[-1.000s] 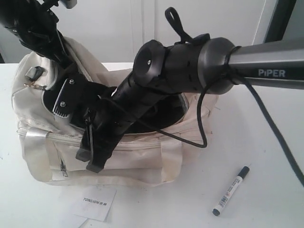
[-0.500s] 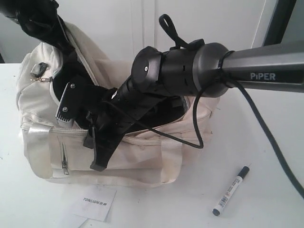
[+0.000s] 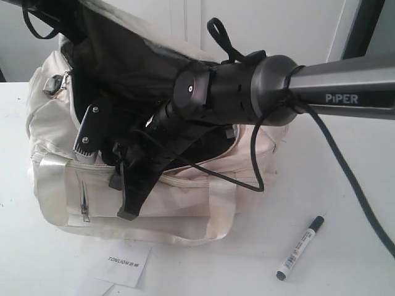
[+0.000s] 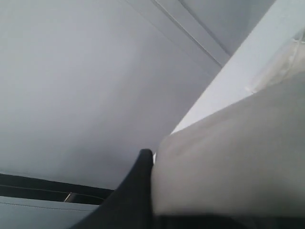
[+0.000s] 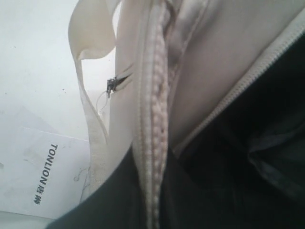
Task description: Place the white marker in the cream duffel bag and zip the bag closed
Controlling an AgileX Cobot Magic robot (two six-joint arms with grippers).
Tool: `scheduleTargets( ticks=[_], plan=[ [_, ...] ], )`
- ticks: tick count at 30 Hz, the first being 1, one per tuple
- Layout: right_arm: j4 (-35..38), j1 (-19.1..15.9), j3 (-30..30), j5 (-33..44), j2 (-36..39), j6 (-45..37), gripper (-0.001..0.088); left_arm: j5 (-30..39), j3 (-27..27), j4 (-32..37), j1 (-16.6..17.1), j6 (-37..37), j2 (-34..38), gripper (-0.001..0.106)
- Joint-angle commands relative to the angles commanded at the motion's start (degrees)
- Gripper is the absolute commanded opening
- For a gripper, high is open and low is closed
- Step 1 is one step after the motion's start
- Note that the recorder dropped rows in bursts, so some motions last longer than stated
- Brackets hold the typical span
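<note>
A large soft cream fabric duffel bag (image 3: pixel 185 191) is set at the left of the white table (image 3: pixel 259 246), its top held open. The left jaws are shut; the right jaws are pinched shut on the bag's front zipper rim. The slim white black-capped marker (image 3: pixel 300 248) is left untouched toward the front right: insertion and zipping remain.

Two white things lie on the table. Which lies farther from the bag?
The white marker, slim and black-capped; the paper tag lies right beside the bag.

Cloth cream duffel bag (image 3: pixel 185 197); matt paper tag (image 3: pixel 123 264)
</note>
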Motion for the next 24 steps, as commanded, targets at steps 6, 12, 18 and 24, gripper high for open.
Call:
scheduleTargets(
  ticks=[6, 12, 18, 24],
  plan=[
    [0.0, 0.0, 0.0, 0.1, 0.0, 0.1, 0.0, -2.2, 0.0, -0.4, 1.5, -4.4, 1.1, 0.0],
    [0.0, 0.0, 0.0, -0.1, 0.0, 0.4, 0.0055, -1.9, 0.1, -0.6, 1.5, -5.0, 1.7, 0.0],
    [0.0, 0.0, 0.0, -0.1, -1.5, 5.7, 0.0521, -0.8, 0.1, -0.7, 1.5, -6.4, 1.7, 0.016],
    [-2.4, 0.0, 0.0, -0.3, -7.1, 13.7, 0.0644, 2.3, 0.1, -0.7, 1.5, -11.4, 1.7, 0.062]
  ],
)
